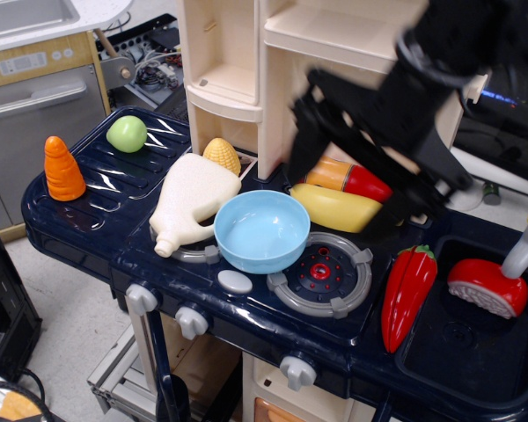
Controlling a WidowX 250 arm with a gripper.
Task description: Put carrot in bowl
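Note:
The orange ridged carrot (pixel 63 169) stands upright at the far left of the dark blue toy counter. The light-blue bowl (pixel 262 231) sits empty near the counter's middle, beside the stove burner. My black gripper (pixel 348 200) is motion-blurred above the red and yellow bottles, right of the bowl and far from the carrot. Its two fingers stand apart with nothing between them. It hides parts of both bottles.
A cream jug (pixel 192 200), a corn cob (pixel 222 156) and a green ball (pixel 127 134) lie between carrot and bowl. A red chili pepper (pixel 407 294) lies right of the grey burner (pixel 321 274). A red toy (pixel 486 287) sits in the sink. A cream cabinet (pixel 334 97) rises behind.

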